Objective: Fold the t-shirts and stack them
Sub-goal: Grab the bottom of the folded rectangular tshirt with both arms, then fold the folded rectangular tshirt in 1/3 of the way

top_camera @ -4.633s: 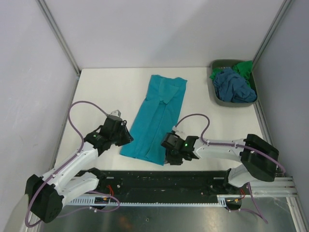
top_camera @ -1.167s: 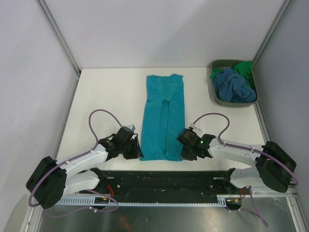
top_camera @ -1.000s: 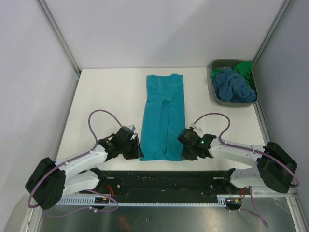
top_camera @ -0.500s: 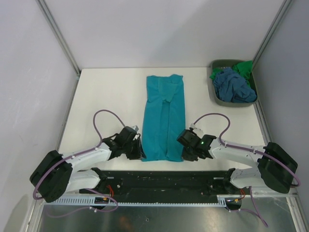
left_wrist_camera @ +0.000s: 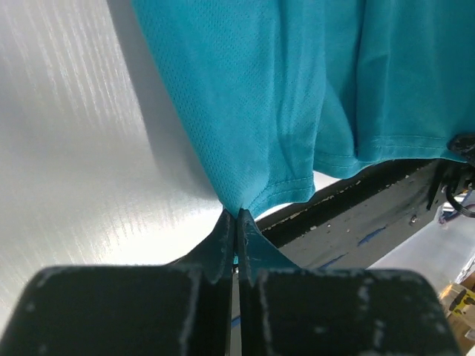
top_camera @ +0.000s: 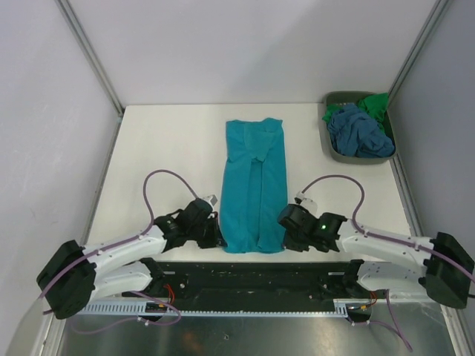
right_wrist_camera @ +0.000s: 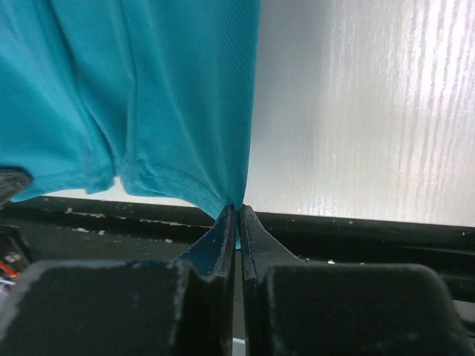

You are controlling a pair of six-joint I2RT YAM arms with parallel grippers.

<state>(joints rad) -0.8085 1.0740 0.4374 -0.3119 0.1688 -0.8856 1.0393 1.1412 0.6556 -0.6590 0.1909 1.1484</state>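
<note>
A: Whereas the left gripper was gaping a second ago, what is it doing now?
B: It is pinching the teal shirt by its near left corner, at the table edge; the right gripper is pinching the near right.
A: The bin?
B: It is holding the blue shirt and green shirt.

A white table sits between pale walls and metal posts.

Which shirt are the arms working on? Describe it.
In the middle of the white table lies a long teal cloth t-shirt, folded narrow. Unlike the crumpled slate-blue shirt and green shirt in the grey plastic bin, it lies flat.
</note>
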